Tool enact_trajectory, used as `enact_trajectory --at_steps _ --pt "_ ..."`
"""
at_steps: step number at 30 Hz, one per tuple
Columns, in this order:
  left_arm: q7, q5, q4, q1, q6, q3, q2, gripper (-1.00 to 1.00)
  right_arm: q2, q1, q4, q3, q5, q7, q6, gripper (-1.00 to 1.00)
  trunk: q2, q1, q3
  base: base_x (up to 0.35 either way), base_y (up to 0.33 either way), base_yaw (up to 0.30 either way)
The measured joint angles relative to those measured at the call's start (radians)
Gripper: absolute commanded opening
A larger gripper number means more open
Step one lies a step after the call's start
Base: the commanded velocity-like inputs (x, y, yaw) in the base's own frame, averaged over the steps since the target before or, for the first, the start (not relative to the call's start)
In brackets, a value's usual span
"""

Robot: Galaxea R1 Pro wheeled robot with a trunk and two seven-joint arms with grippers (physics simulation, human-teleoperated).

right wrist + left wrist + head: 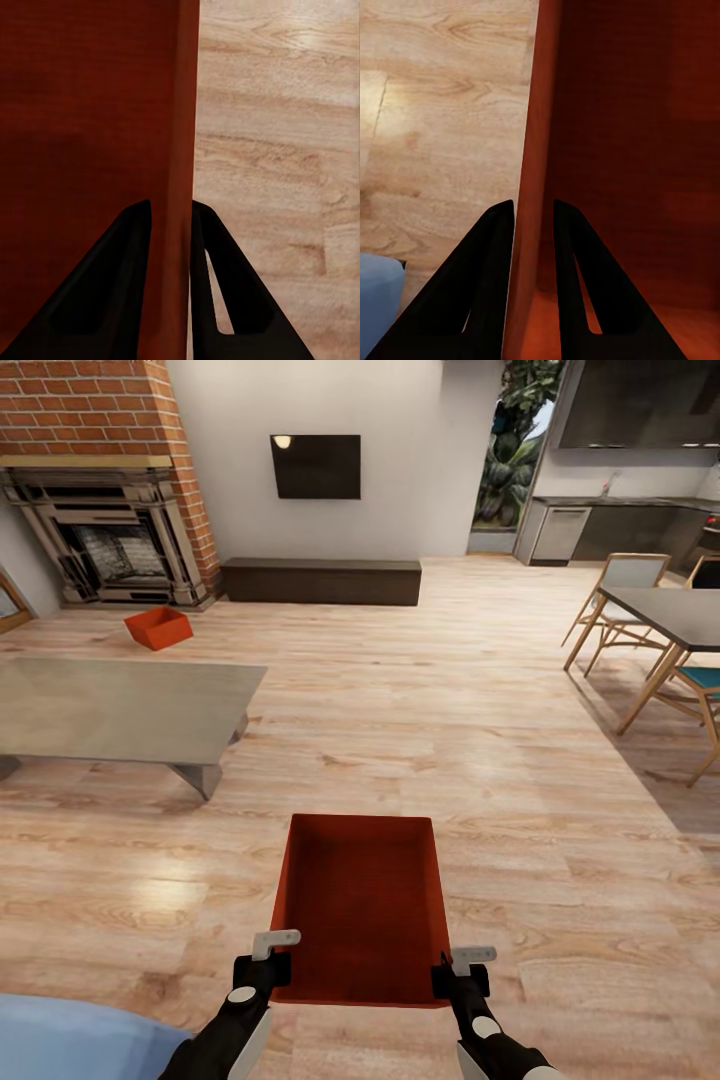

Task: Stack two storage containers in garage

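Held bin [360, 905]: red-orange, no lid, carried low in front of the robot over the wood floor [480, 760]; its near corners sit between the two grippers, and its open top faces up.
Left gripper [268, 960]: pinches the bin's left wall near the near corner; in the left wrist view the two dark fingers [487, 285] sit one outside and one inside the thin wall [531, 150], narrowly spread, with the wall between them.
Right gripper [462, 968]: clamps the right wall the same way; in the right wrist view one finger [112, 285] is inside the bin and the other outside, both tight against the wall [186, 112].
Second bin [158, 627]: lies on the floor, tilted, in front of the brick fireplace [110, 500], well apart from the held one.
Grey table [110, 710]: low, between the robot and the fireplace, at the left.
Bench [320, 580]: dark, long, against the far wall, under a dark wall panel [315, 466].
Dining table [670, 615]: at the right, with wooden chairs [625, 595] around it.
Blue shape [70, 1040]: at the bottom left corner; what it is cannot be told.
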Motion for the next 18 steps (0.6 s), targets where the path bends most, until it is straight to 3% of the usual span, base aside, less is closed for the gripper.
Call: enact_trajectory --at_steps 18 --pt "0.0 0.0 0.001 0.0 0.0 0.0 0.0 -1.0 0.0 0.0 0.0 0.0 0.0 0.0 0.002 -1.0 0.0 0.0 0.029 0.0 0.0 0.0"
